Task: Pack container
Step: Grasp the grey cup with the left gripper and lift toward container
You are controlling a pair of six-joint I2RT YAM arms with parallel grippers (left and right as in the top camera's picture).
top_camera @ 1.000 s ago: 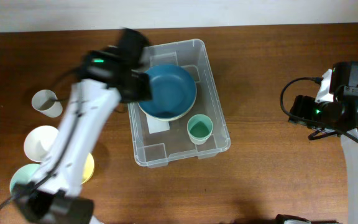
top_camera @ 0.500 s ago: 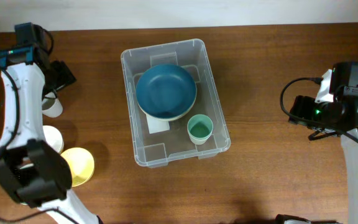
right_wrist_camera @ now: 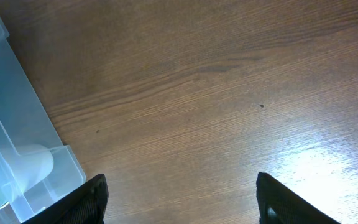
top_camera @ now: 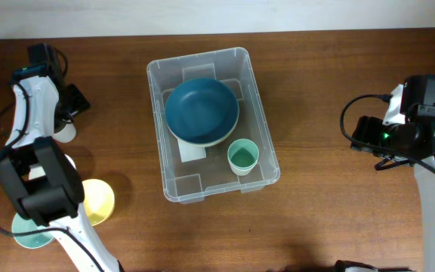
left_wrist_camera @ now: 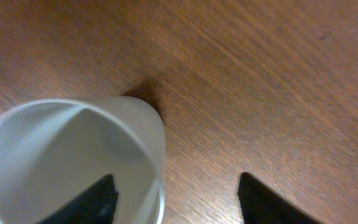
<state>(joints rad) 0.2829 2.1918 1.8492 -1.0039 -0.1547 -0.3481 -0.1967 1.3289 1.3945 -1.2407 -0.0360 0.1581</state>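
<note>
The clear container [top_camera: 259, 121] stands mid-table and holds a blue bowl [top_camera: 202, 112] stacked on a pale one, and a green cup [top_camera: 243, 157]. Its corner shows in the right wrist view [right_wrist_camera: 17, 155]. My left gripper [top_camera: 69, 107] is open at the far left over a white cup [top_camera: 66, 131]. In the left wrist view the gripper [left_wrist_camera: 178, 186] straddles the cup's [left_wrist_camera: 73, 155] wall, with one finger [left_wrist_camera: 98, 199] inside it and the other outside over bare wood. My right gripper [top_camera: 365, 134] is open and empty over bare table right of the container; it also shows in its wrist view [right_wrist_camera: 180, 186].
A yellow bowl [top_camera: 99, 202] and a mint bowl [top_camera: 27, 233] lie at the front left, partly under the left arm. A white bowl [top_camera: 68, 162] is mostly hidden by that arm. The table's far edge runs along the top.
My left arm swung away from the blue bowl in the container to the far left and came down over the white cup. The right arm has not moved.
</note>
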